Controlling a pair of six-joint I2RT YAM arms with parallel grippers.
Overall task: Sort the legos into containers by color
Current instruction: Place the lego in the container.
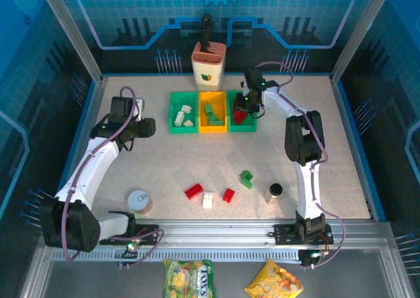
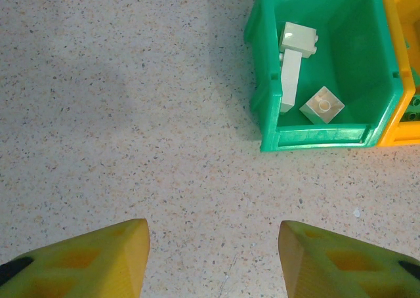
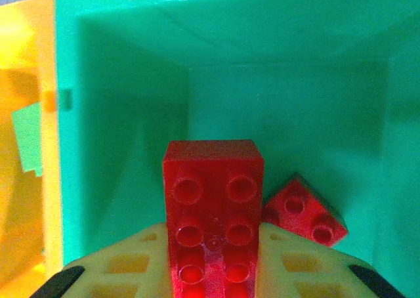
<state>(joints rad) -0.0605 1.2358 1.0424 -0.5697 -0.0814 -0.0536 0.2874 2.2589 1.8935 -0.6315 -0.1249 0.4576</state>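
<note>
While my right pincer [image 1: 241,111] hovers over the right green bin [image 1: 253,128] in the top view, four loose legos [image 1: 208,200], two red, one white and one green, lie on the bench [image 1: 315,167]. At the left wrist, my left pincer [image 2: 213,245] hangs open and empty beside the left green bin [image 2: 266,107], which holds white bricks [image 2: 298,39]. At the right wrist, I clamp a red brick [image 3: 213,193] above a second red brick [image 3: 304,212]. I judge the drop comes next, and it calls only for opening.
</note>
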